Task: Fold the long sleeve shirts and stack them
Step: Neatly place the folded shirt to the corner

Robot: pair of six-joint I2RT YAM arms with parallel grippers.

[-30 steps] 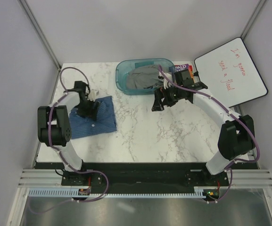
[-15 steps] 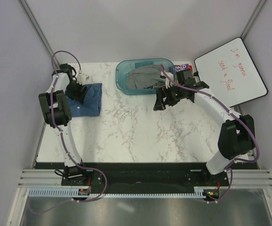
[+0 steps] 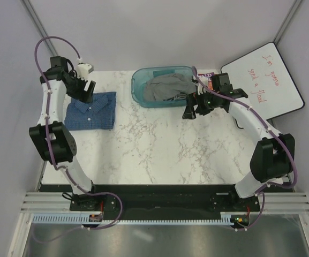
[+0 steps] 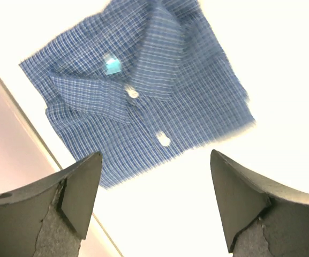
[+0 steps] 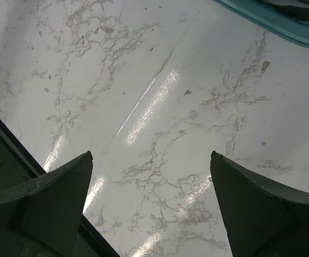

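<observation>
A folded blue fine-checked shirt (image 3: 91, 111) lies flat at the table's left side, collar and white buttons up; it also shows in the left wrist view (image 4: 138, 91). My left gripper (image 3: 84, 92) is open and empty, raised above the shirt's far edge, not touching it. Its fingers (image 4: 82, 190) frame the shirt's edge and bare table in its own view. My right gripper (image 3: 193, 108) is open and empty over bare marble just in front of the teal bin (image 3: 138, 88). A grey garment (image 3: 165, 88) lies bunched in the bin.
A whiteboard (image 3: 264, 80) with red writing leans at the back right. A purple packet (image 3: 208, 76) lies to the right of the bin. The bin's rim (image 5: 261, 21) shows at the top of the right wrist view. Grey walls close in the left and right sides.
My left gripper has let go of the blue shirt and lifted up and back from it. The shirt now lies folded at the left. My right gripper has moved slightly right and back.
</observation>
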